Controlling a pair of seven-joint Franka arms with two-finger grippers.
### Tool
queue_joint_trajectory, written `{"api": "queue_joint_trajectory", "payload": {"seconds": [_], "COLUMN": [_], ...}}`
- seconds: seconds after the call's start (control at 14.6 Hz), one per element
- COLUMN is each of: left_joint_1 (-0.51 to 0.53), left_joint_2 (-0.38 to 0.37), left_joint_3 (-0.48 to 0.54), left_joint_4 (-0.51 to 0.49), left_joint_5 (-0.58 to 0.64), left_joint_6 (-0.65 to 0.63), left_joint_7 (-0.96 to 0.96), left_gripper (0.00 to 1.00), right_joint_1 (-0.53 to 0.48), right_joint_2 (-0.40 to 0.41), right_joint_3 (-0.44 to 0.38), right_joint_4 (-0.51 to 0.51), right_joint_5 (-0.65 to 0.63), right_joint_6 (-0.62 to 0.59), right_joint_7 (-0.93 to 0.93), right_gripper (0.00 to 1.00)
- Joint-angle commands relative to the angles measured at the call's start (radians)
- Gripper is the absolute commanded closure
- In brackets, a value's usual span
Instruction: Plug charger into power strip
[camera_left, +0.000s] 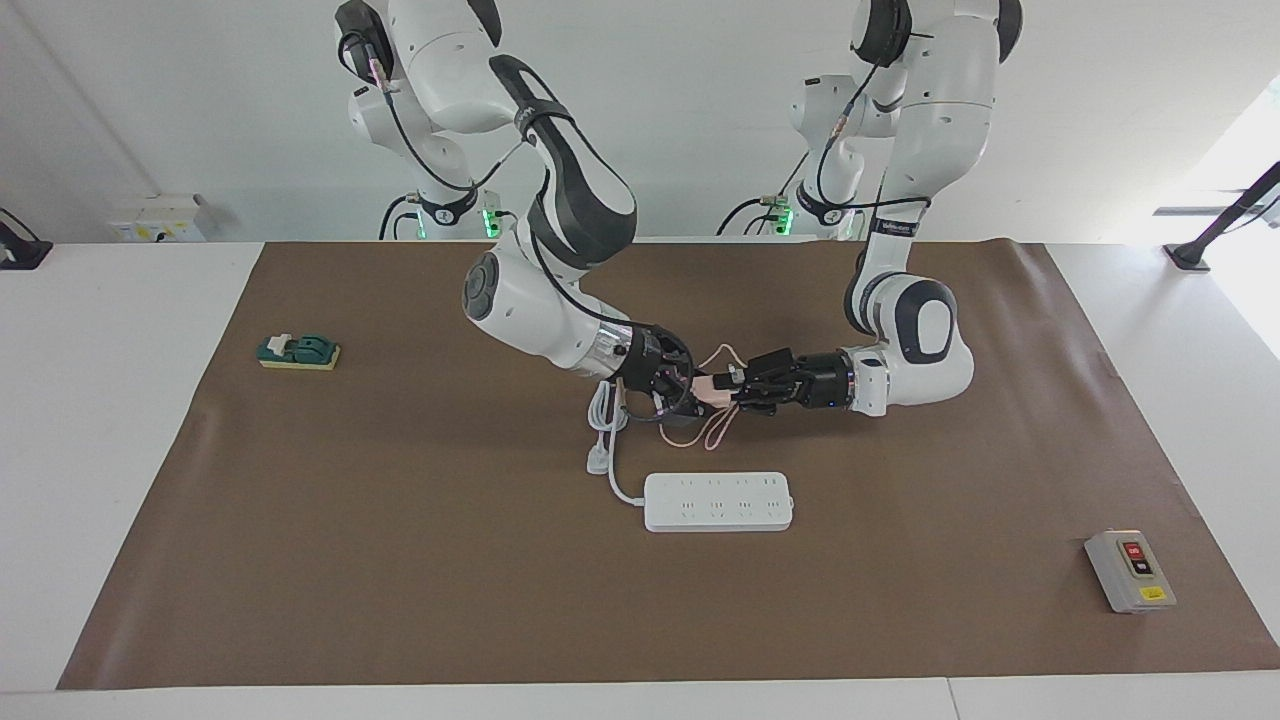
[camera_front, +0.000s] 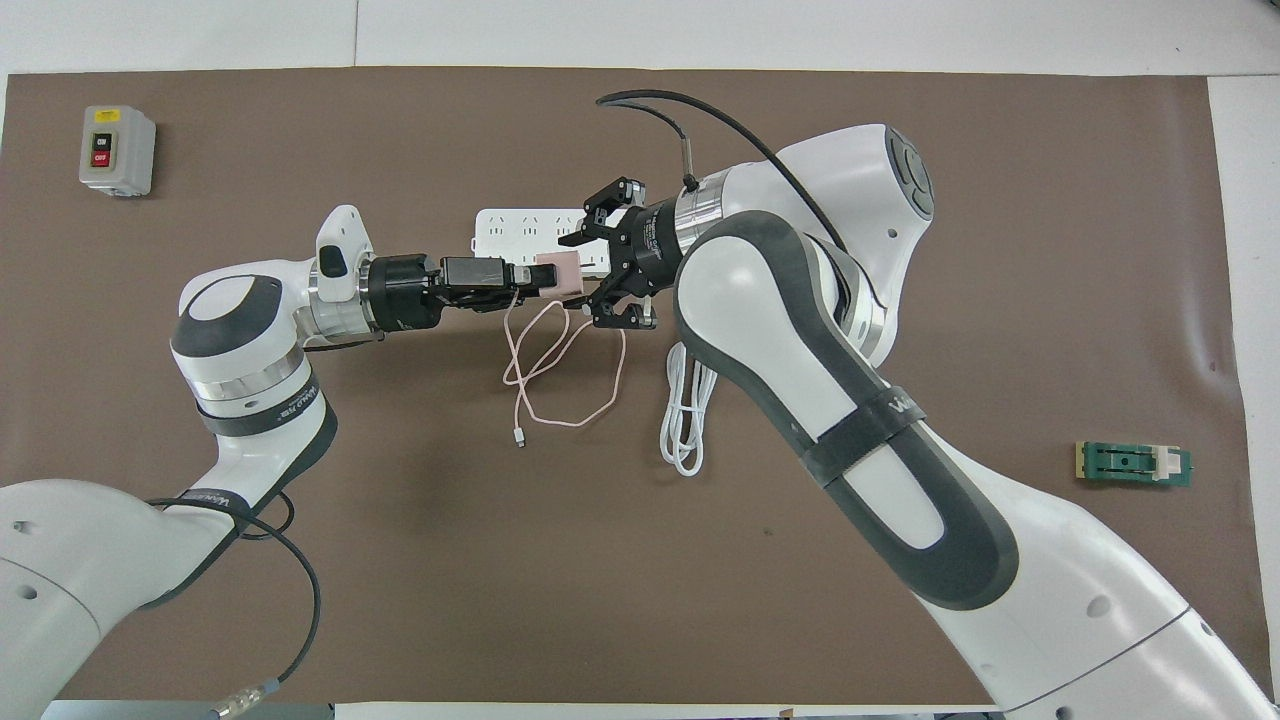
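Observation:
The charger, a small pale-pink cube, hangs in the air between my two grippers, over the mat nearer to the robots than the power strip. My left gripper is shut on it. My right gripper faces the cube's free end with its fingers parted and a small gap to the cube. The thin pink cable droops from the charger to the mat. The power strip lies flat, partly hidden under the grippers in the overhead view.
The strip's thick white cord lies coiled near the right arm, ending in a white plug. A grey switch box sits toward the left arm's end. A green part on a yellow pad sits toward the right arm's end.

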Motion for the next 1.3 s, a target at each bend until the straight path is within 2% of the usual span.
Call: {"api": "queue_joint_trajectory", "payload": {"seconds": [0.0, 0.14, 0.27, 0.48, 0.62, 0.75, 0.89, 1.03, 1.23], "left_joint_1": [0.008, 0.017, 0.014, 0.019, 0.023, 0.039, 0.054, 0.058, 0.074], "left_joint_2": [-0.043, -0.058, -0.107, -0.178, -0.209, -0.204, -0.206, -0.213, -0.214], "left_joint_3": [0.022, 0.046, 0.076, 0.091, 0.097, 0.096, 0.097, 0.103, 0.111], "left_joint_4": [0.029, 0.072, 0.109, 0.224, 0.331, 0.481, 0.557, 0.576, 0.649], "left_joint_5": [0.146, 0.252, 0.416, 0.741, 0.951, 1.131, 1.219, 1.314, 1.342], "left_joint_6": [0.069, 0.076, 0.079, 0.053, -0.049, -0.256, -0.379, -0.445, -0.490], "left_joint_7": [-0.011, -0.019, -0.075, -0.288, -0.499, -0.731, -0.801, -0.804, -0.789], "left_gripper": [1.00, 1.00, 1.00, 1.00, 1.00, 1.00, 1.00, 1.00, 1.00], "right_joint_1": [-0.014, -0.057, -0.132, -0.243, -0.292, -0.332, -0.369, -0.398, -0.413], "right_joint_2": [-0.001, -0.030, -0.064, -0.116, -0.147, -0.164, -0.170, -0.182, -0.193], "right_joint_3": [-0.010, -0.011, -0.022, -0.024, -0.024, -0.027, -0.025, -0.025, -0.025], "right_joint_4": [0.010, 0.008, 0.008, 0.011, 0.011, 0.036, 0.069, 0.076, 0.076], "right_joint_5": [-0.005, -0.007, -0.011, -0.173, -0.264, -0.342, -0.427, -0.494, -0.611], "right_joint_6": [-0.005, -0.025, -0.081, -0.170, -0.241, -0.339, -0.425, -0.488, -0.529], "right_joint_7": [0.029, 0.032, 0.030, 0.013, -0.078, -0.205, -0.345, -0.506, -0.750], "right_gripper": [0.00, 0.00, 0.00, 0.00, 0.00, 0.00, 0.00, 0.00, 0.00]}}
